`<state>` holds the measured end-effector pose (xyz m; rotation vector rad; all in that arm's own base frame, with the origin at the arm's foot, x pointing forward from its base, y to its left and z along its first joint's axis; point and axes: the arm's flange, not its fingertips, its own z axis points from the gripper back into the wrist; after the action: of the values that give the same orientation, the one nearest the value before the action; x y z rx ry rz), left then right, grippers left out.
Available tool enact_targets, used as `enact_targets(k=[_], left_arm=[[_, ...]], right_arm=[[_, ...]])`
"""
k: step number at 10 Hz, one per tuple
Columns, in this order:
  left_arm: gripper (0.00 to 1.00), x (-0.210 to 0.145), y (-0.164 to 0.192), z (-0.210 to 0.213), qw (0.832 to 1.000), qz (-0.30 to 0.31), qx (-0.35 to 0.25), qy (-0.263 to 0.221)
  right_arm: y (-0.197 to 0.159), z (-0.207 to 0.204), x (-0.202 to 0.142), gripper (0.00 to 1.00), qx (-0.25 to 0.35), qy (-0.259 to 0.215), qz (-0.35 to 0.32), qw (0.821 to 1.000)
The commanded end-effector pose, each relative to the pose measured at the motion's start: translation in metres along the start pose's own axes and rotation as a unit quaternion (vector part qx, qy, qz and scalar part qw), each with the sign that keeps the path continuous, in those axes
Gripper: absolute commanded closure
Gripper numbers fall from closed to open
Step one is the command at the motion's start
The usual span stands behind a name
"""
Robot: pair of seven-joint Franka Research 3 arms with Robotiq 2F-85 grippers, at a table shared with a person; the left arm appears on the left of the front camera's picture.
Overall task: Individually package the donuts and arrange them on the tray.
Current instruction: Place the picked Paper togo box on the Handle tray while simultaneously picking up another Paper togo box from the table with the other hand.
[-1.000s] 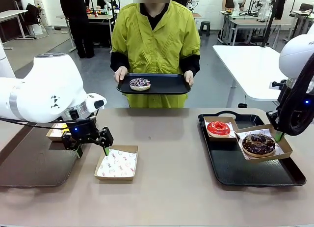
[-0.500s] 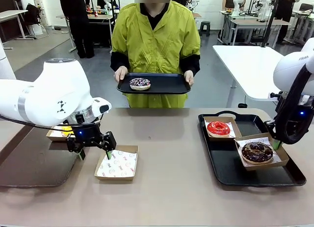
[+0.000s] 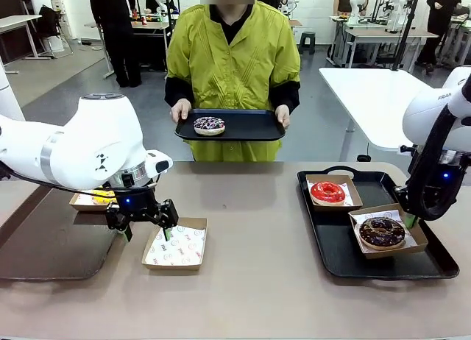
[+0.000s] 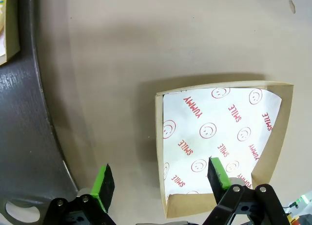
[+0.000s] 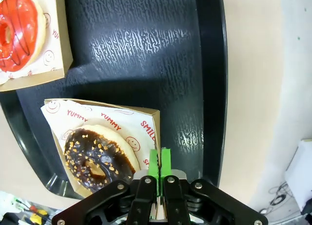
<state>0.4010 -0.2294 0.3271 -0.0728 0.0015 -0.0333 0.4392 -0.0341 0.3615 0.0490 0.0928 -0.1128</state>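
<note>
The chocolate donut (image 3: pixel 381 232) lies in its paper box (image 3: pixel 390 252) at the near right corner of the black tray (image 3: pixel 342 259), just beside the boxed red donut (image 3: pixel 328 192) at the tray's far edge. The right gripper (image 5: pixel 159 162) has its jaws pinched tight on that box's wall, at a corner clear of the donut, so we judge the step in hand to be setting this box down. To do it well we want the box flat on the tray floor before the jaws part, then a straight lift clear of the wall (a sideways exit could drag the light box or tip it against the rim). We cannot tell whether the box's base is already fully down. Toward the near left part of the table (image 3: pixel 257 207), the left gripper (image 4: pixel 161 176) hangs with jaws wide apart, astride one wall of the empty box (image 4: pixel 222 132) and gripping nothing. When it closes, it should catch cardboard, not just the printed liner. The purple-sprinkled donut (image 3: pixel 210 124) waits unboxed on the small tray (image 3: pixel 250 130) that the person holds beyond the table's far edge.
</note>
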Motion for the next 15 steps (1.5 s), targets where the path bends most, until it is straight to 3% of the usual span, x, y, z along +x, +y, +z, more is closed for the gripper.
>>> enact_targets(k=[1,2,3,4,5,6,7,9,13,15], left_arm=[[0.00,0.009,-0.008,-0.006,1.000,0.012,0.011,-0.010],[0.55,0.010,-0.007,-0.007,1.000,0.010,0.006,-0.009],[0.58,0.010,-0.007,-0.007,1.000,0.013,0.002,-0.006],[1.00,0.010,-0.007,-0.005,1.000,0.014,0.001,-0.007],[1.00,0.010,-0.008,-0.005,1.000,0.014,0.001,-0.007],[1.00,0.010,-0.008,-0.004,1.000,0.014,0.000,-0.006],[0.83,0.010,-0.008,-0.004,1.000,0.013,-0.001,-0.006],[1.00,0.010,-0.008,-0.004,1.000,0.012,-0.001,-0.003],[1.00,0.010,-0.007,0.000,1.000,0.016,-0.002,-0.003],[1.00,0.008,-0.004,0.015,1.000,0.014,-0.001,0.003]], right_arm=[[0.002,-0.003,0.008,0.99,0.003,0.002,-0.005,1.000],[0.001,-0.003,0.008,0.39,0.003,0.006,0.001,1.000],[0.001,-0.003,0.008,0.39,0.005,0.007,-0.001,1.000],[0.001,-0.003,0.009,0.00,0.008,0.009,-0.004,1.000],[0.001,-0.003,0.009,0.35,0.009,0.010,-0.006,1.000],[0.001,-0.003,0.009,0.00,0.011,0.011,-0.007,1.000],[0.001,-0.003,0.008,0.00,0.011,0.012,-0.007,1.000],[0.000,-0.003,0.008,0.00,0.014,0.015,-0.010,1.000],[-0.003,0.000,0.004,0.00,0.021,0.011,-0.010,1.000],[-0.013,0.024,-0.012,0.00,0.044,0.011,0.002,0.999]])
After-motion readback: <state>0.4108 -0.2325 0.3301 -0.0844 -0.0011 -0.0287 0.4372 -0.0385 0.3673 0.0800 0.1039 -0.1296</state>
